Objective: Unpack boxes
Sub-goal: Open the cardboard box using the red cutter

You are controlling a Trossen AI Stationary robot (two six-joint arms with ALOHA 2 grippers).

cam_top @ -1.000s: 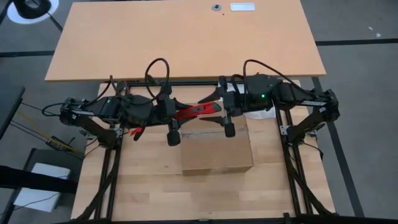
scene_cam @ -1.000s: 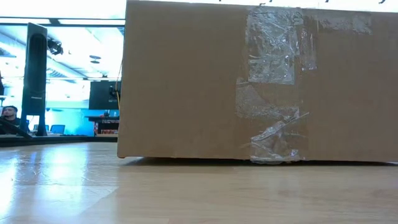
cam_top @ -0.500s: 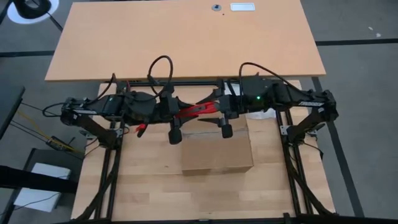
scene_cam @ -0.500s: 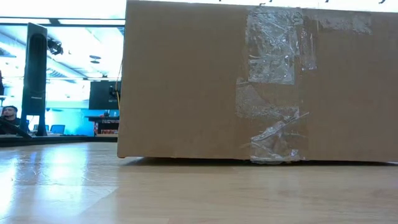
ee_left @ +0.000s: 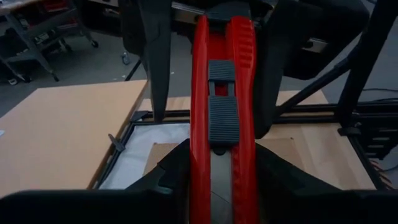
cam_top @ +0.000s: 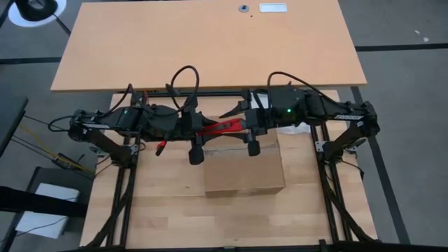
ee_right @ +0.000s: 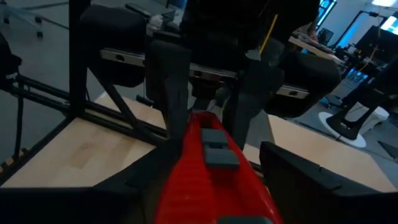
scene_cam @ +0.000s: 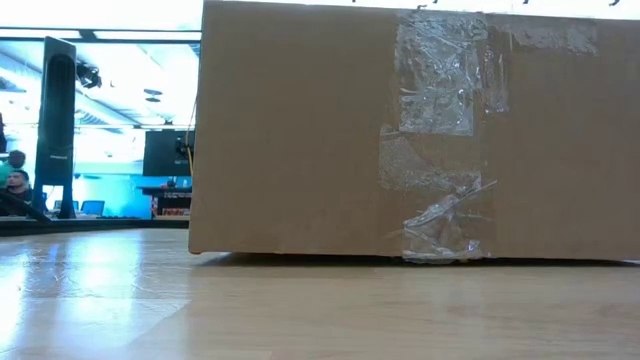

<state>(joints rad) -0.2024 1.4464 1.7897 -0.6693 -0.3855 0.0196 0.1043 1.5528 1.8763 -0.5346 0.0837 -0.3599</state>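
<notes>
The brown cardboard box [cam_top: 245, 168] rests on its bottom face on the table, and its taped side [scene_cam: 440, 130] fills the low view. Above its far edge both arms meet around a red box cutter [cam_top: 222, 126] that lies level between them. My left gripper [cam_top: 207, 128] is shut on one end of it. My right gripper [cam_top: 241, 126] is open. Its fingers [ee_left: 152, 62] stand on either side of the cutter's other end [ee_left: 224, 25], with a gap on at least one side. The cutter's dark slider [ee_left: 221, 118] faces up. My left gripper [ee_left: 221, 180] pinches the box cutter between its two fingers [ee_left: 177, 168] at the end where grey metal shows [ee_left: 217, 177], just behind the slider. It comes level from the table's left, fingers along the cutter. The cutter is lifted clear above the box and points toward the right arm.
A larger tan tabletop [cam_top: 210, 42] lies beyond the black frame rail [cam_top: 210, 93]. Something white [cam_top: 299, 128] lies under the right arm. The table's near half in front of the box [scene_cam: 300, 310] is bare wood. People sit far off in the room [scene_cam: 12, 180].
My right gripper has stayed nearly still. My left gripper has kept its hold and stayed nearly still. The box has not moved.
</notes>
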